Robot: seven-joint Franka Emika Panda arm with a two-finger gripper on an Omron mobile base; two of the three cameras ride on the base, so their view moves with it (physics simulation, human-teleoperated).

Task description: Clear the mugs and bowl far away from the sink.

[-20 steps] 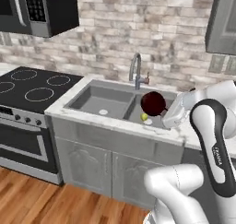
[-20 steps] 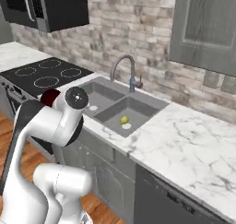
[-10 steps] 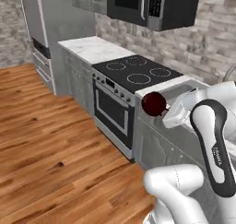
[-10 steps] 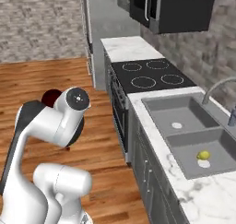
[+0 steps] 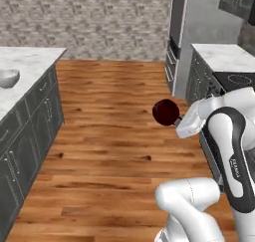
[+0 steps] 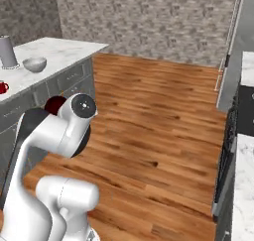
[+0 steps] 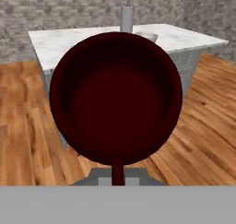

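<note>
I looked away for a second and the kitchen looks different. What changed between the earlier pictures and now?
The base has driven and turned away from the sink and stove, so the views now face a wood floor and a marble-topped island. That is the cameras moving, not the things. The hand stays shut on the dark maroon pan, carried in front of the arm as before. On the island stand a bowl, a red mug and a grey canister.

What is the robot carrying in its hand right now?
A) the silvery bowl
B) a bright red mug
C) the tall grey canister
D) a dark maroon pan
D: the gripper is shut on the dark maroon pan, held over the wood floor, while the red mug, the bowl and the grey canister sit on the marble island counter.
</note>
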